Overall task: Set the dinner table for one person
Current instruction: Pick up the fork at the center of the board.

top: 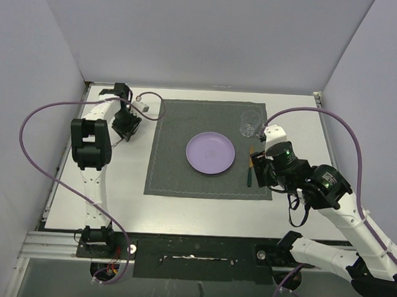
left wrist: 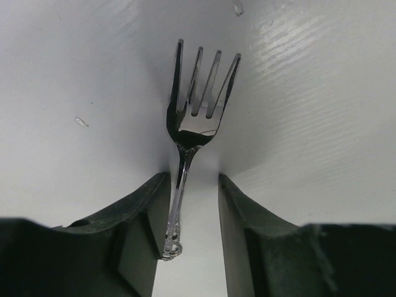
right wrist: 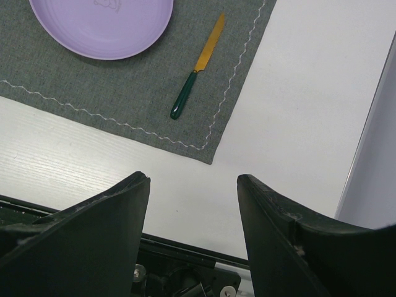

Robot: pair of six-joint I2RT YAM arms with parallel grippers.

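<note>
**Station status: table surface, views, clearances**

Surface and enclosure. The dinner table [top: 115, 204] is a white, smooth top that fills the floor of a cell closed by pale wall panels [top: 204, 36] at the back and both sides. A black rail [top: 200, 252] runs along its near edge. A dark grey placemat [top: 177, 167] lies at the centre. On it stand a purple plate [top: 211, 153] and, at the far right corner, a clear glass [top: 251, 124]. A knife [top: 250, 172] with a green handle lies right of the plate, apart from it.

View differences. Only the left wrist view shows the fork [left wrist: 198, 117] clearly. It lies flat on bare table with its tines pointing away from the camera. The left gripper [left wrist: 193, 176] straddles its handle with the jaws apart: the handle sits against one finger and a gap remains at the other. The right gripper [right wrist: 193, 179] is spread wide, with nothing between its fingers.

Edges and clearance. The right wrist view shows the knife just inside the placemat's stitched right edge. Bare table extends from that edge to the side wall.
</note>
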